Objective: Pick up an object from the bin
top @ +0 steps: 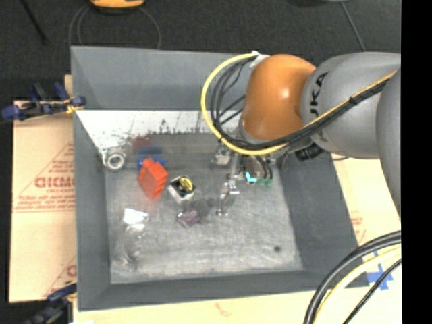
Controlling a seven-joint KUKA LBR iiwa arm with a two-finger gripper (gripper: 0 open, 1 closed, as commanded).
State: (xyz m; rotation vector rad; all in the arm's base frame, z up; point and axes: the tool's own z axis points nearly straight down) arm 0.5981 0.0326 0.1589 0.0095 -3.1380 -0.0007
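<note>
Camera view looks down on the grey bin (314, 208), where the gripper (225, 200) hangs low over bare floor close to the middle. Whether it is open or closed cannot be told. Nearest to it, just to its left and a little nearer, lies 1 small purple piece (190, 217). Farther left sit a white, yellow and black item (181, 187) and an orange block (153, 178), with a blue piece (150, 161) at the block's far side. A metal ring (113, 159) lies in the far left corner, and clear plastic (133, 231) lies near left.

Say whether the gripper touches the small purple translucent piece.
Apart: the camera view shows bare bin floor between the gripper and the small purple translucent piece.
</note>
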